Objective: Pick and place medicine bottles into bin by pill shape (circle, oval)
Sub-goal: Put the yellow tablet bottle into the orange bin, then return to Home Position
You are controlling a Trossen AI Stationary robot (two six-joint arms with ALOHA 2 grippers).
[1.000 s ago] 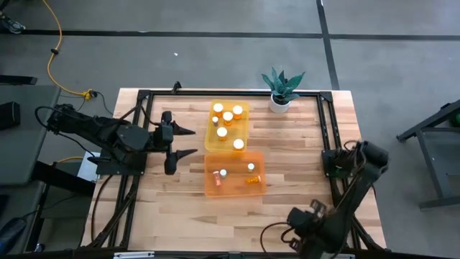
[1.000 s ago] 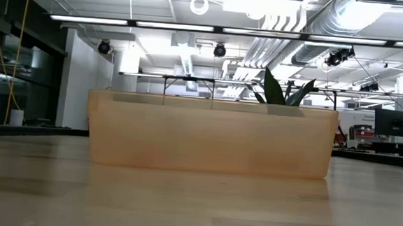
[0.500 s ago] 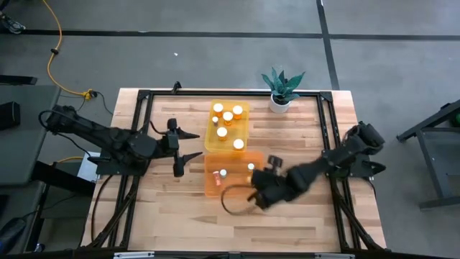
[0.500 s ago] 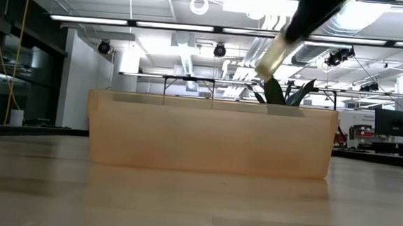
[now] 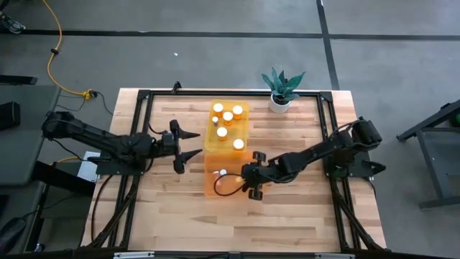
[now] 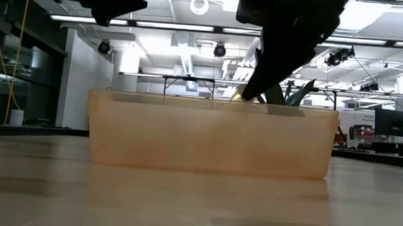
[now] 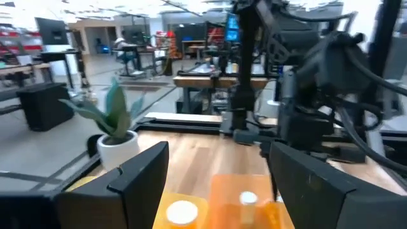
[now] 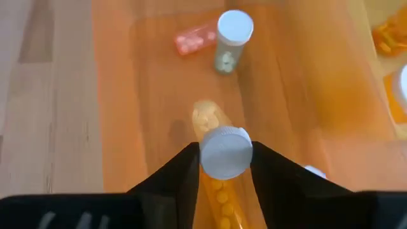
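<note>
While poised over the near bin (image 5: 215,188), right gripper (image 8: 224,166) clasping a white-capped medicine bottle (image 8: 224,152) between its fingers, long axis running out along them, bin floor directly beyond; left gripper (image 5: 190,144) wide, nearby.

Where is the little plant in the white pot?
In the high view the potted plant stands at the table's far edge, toward the right arm's side. Its nearest neighbour is the far orange tray, which holds white-capped medicine bottles.
</note>
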